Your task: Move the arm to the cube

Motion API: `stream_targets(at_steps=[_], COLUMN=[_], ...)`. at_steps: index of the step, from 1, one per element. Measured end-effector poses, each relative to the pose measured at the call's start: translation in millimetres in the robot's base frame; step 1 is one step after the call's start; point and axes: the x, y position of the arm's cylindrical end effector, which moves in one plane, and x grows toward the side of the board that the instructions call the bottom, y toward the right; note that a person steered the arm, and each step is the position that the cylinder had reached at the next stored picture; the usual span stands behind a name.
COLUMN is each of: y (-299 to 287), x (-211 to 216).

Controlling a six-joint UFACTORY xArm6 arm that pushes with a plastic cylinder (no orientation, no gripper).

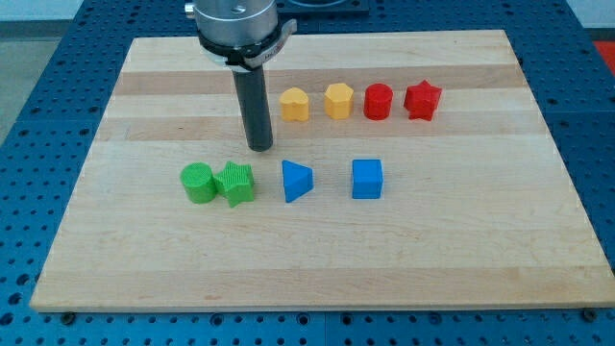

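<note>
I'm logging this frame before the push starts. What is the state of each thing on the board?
My tip: on the board, behind the green star, touching no block.
Blue cube: upright, alone.
Blue triangle: alone.
Green star: touching the green cylinder.
Two yellow blocks: apart.
Red cylinder, red star: apart.

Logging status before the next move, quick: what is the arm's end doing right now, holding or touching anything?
My tip: a bare rod, holding nothing, touching no block; it stands just behind the green star, left of the blue cube.
</note>
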Motion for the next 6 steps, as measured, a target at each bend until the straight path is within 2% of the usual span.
stream_targets(at_steps=[1,4,5,6], y=[16.9,143.7,160.9,171.4], x=[-1.3,-6.2,-1.8,33.4])
